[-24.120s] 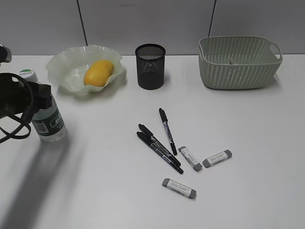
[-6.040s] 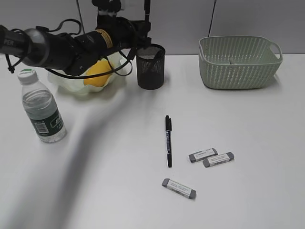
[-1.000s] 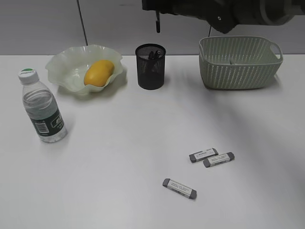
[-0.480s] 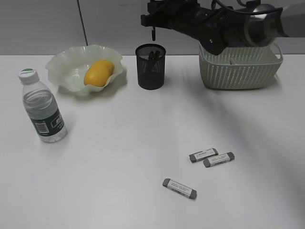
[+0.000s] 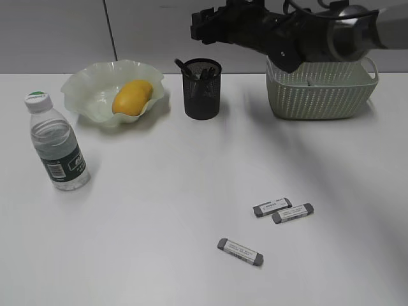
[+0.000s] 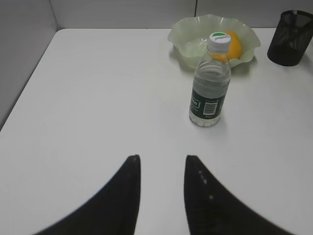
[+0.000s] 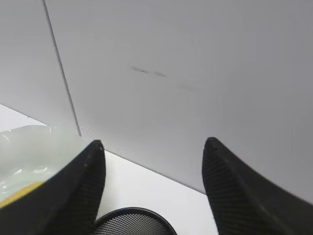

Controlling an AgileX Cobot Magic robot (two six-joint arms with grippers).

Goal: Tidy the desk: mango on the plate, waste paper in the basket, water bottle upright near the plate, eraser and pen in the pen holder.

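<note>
My right gripper (image 5: pixel 205 32) hangs open and empty just above the black mesh pen holder (image 5: pixel 202 92); its rim (image 7: pixel 134 223) shows between my fingers. Pens stand inside, and one pen (image 5: pixel 182 65) leans out over the left rim. The mango (image 5: pixel 132 97) lies in the wavy green plate (image 5: pixel 83 89). The water bottle (image 5: pixel 57 143) stands upright to the plate's front left. Three erasers (image 5: pixel 271 207) (image 5: pixel 292 213) (image 5: pixel 240 251) lie on the desk (image 5: pixel 159 191). My left gripper (image 6: pixel 160 159) is partly closed over bare desk, short of the bottle (image 6: pixel 210 81).
The woven green basket (image 5: pixel 319 89) stands at the back right, under my right arm, with a small greyish scrap (image 5: pixel 310 81) visible inside. A grey wall runs right behind the holder, plate and basket. The left wrist view also shows the plate (image 6: pixel 188 36) and holder (image 6: pixel 291 32).
My right gripper has opened and let go of the pen it held over the holder. The pen now sits in the holder, leaning out to the left. The left gripper has moved up.
</note>
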